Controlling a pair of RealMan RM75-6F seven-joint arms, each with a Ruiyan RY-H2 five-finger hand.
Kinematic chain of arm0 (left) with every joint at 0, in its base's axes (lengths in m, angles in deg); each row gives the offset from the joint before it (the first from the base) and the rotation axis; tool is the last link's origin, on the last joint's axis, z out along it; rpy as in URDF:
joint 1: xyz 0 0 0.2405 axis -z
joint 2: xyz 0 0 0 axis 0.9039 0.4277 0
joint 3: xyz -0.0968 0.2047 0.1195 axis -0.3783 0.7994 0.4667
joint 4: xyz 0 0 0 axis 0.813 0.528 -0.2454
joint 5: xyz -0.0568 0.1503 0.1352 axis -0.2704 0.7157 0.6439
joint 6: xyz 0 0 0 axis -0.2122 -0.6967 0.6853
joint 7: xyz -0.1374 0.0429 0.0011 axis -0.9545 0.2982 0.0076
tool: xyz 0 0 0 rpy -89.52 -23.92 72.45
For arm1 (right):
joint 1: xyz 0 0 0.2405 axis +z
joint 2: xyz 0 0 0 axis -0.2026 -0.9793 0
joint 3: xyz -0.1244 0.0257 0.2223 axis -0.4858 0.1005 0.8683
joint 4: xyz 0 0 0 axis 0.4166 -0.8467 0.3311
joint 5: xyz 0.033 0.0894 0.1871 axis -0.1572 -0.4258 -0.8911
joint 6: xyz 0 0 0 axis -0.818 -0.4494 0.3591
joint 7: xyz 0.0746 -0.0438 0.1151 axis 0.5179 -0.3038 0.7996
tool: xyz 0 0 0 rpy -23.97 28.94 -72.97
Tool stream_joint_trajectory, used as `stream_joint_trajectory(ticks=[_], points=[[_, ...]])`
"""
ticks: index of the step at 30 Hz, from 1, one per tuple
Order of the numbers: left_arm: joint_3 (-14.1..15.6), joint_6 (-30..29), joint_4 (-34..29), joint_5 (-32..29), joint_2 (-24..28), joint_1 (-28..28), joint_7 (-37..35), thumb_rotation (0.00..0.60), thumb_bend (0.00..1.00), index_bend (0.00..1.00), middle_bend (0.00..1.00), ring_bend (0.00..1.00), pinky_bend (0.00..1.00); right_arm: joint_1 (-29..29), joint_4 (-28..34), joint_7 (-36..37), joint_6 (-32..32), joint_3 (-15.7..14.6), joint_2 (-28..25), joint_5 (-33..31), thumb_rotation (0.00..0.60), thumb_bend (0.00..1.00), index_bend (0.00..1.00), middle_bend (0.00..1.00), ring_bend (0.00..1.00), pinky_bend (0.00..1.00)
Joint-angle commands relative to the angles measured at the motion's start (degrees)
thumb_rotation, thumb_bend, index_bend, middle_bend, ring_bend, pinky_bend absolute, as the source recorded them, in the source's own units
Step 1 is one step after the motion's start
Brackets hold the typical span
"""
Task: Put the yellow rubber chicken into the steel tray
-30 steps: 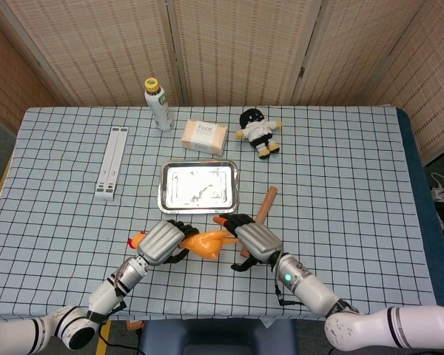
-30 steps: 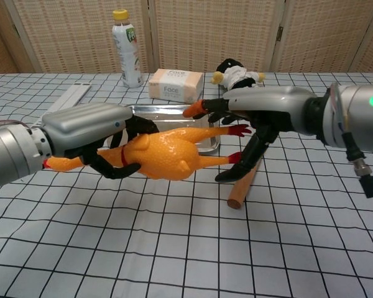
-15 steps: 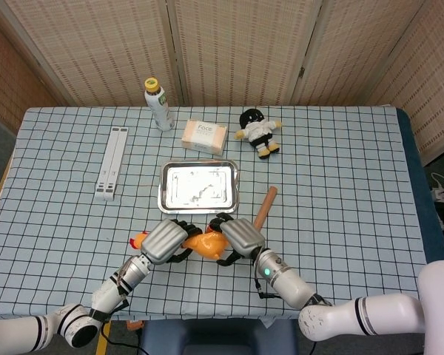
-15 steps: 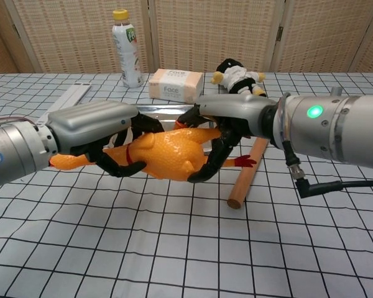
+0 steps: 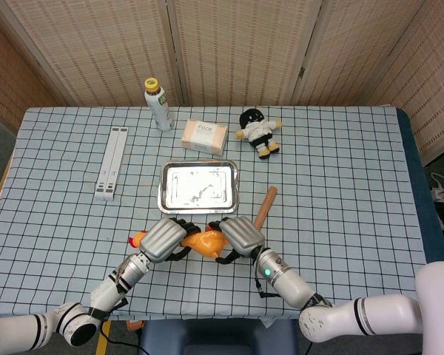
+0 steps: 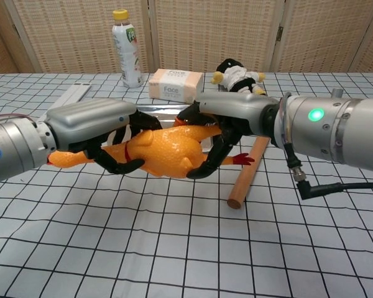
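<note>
The yellow rubber chicken [image 6: 165, 153] hangs lengthwise above the table, just in front of the steel tray [image 5: 198, 186]. My left hand [image 6: 96, 121] grips its neck end, with the head sticking out to the left. My right hand [image 6: 227, 112] wraps its fingers around the chicken's rear body, and the red feet poke out to the right. In the head view the chicken [image 5: 204, 242] shows orange between the left hand [image 5: 163, 238] and the right hand [image 5: 233, 234]. The tray [image 6: 206, 139] lies mostly hidden behind the hands and holds nothing.
A wooden stick [image 6: 247, 177] lies just right of the hands, its far end angled away from the tray. Behind the tray stand a bottle [image 5: 157, 103], a Face box [image 5: 204, 136] and a plush doll [image 5: 259, 132]. A white strip [image 5: 112, 162] lies at left.
My right hand moved left from the chicken's feet and closed around its rear body. The chicken stayed at about the same height and both hands now hold it.
</note>
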Motion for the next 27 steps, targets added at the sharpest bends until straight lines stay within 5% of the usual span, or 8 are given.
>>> stream_joint_trajectory(ticks=[1,3,4,5,7,8,15,27], points=[[0.09,-0.04,-0.05,-0.10,0.00,0.06,-0.01,0.600,0.74,0.81,0.76,0.58,0.72,-0.41,0.36,0.23,-1.01,0.01,0.00,1.13,0.600,0.52,1.00,0.72,0.89,1.00],[0.19,-0.19,-0.11,-0.10,0.07,0.09,-0.03,0.600,0.74,0.81,0.76,0.58,0.72,-1.30,0.77,0.84,-2.75,0.08,0.33,2.55,0.600,0.51,0.97,0.72,0.85,1.00],[0.23,-0.25,-0.14,-0.12,0.11,0.08,-0.06,0.600,0.74,0.81,0.76,0.58,0.72,-1.34,1.39,0.72,-2.03,-0.44,-0.38,2.56,0.600,0.47,0.85,0.65,0.74,0.95],[0.26,-0.32,-0.16,-0.15,0.15,0.07,-0.09,0.600,0.74,0.81,0.76,0.58,0.72,-1.14,2.19,0.90,-0.43,-0.82,-1.54,2.13,0.600,0.42,0.65,0.52,0.59,0.85],[0.33,-0.37,-0.18,-0.32,0.28,0.07,-0.10,0.600,0.74,0.81,0.76,0.58,0.72,-0.27,3.44,1.44,3.21,-0.93,-4.46,0.39,0.600,0.30,0.10,0.11,0.14,0.47],[0.35,-0.35,-0.19,-0.42,0.34,0.09,-0.05,0.600,0.74,0.81,0.76,0.58,0.72,-0.06,3.61,1.59,3.77,-0.77,-5.28,0.29,0.600,0.28,0.02,0.04,0.06,0.38],[0.45,-0.43,-0.74,-1.02,0.67,0.20,0.36,0.600,0.74,0.81,0.76,0.58,0.72,-0.59,4.60,4.27,5.49,-0.90,-8.14,2.84,0.600,0.16,0.00,0.00,0.00,0.01],[0.13,-0.40,-2.89,-2.27,0.62,0.77,2.07,0.600,0.74,0.81,0.76,0.58,0.73,-0.68,3.63,7.02,5.86,-1.20,-7.04,3.74,0.600,0.15,0.00,0.00,0.00,0.01]])
